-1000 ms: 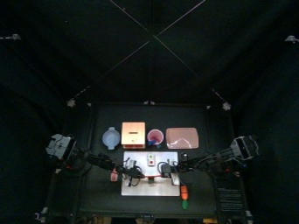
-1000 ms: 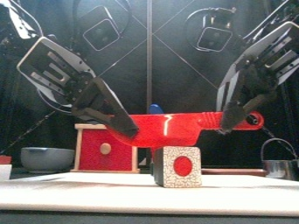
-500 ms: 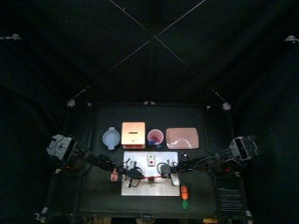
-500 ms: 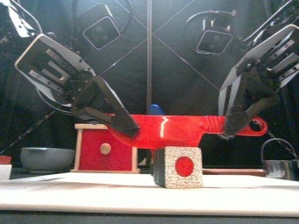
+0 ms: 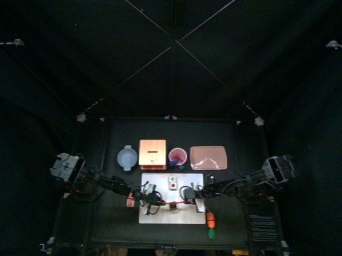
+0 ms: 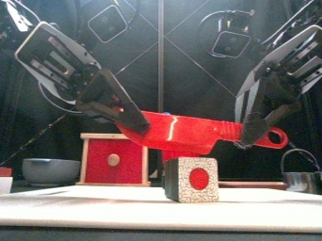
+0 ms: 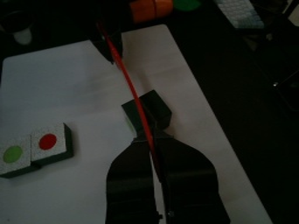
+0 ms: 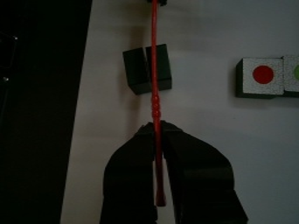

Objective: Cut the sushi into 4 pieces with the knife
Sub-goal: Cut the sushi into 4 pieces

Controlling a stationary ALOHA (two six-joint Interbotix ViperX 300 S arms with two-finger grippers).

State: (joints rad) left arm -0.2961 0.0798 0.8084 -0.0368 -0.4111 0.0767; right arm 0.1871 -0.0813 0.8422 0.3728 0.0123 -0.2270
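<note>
At the far left of the bench sits the blue-grey bowl [image 6: 48,170], and beside it the wooden box [image 6: 113,158] with its red drawer front facing forward. The left claw [image 6: 136,124] comes down over the box, its jaws clamped on one end of the red knife [image 6: 195,133]. The knife runs across the middle, sloping down toward the right, where its looped handle end sits. Under the middle of the blade stands the sushi block [image 6: 191,179], on the white cutting board [image 6: 75,202] near the front edge. It is dark on the sides, and its pale speckled face with a red dot is turned to the front. The blade lies just over the block's top; I cannot tell whether it touches. In the wrist views the blade crosses the block along its middle, and two cut pieces [image 7: 35,147], one with a green dot and one with a red dot, lie side by side on the board, apart from the block. The right claw [image 6: 255,132] is closed on the knife's handle end. The metal pail [image 6: 299,176] stands at the far right
</note>
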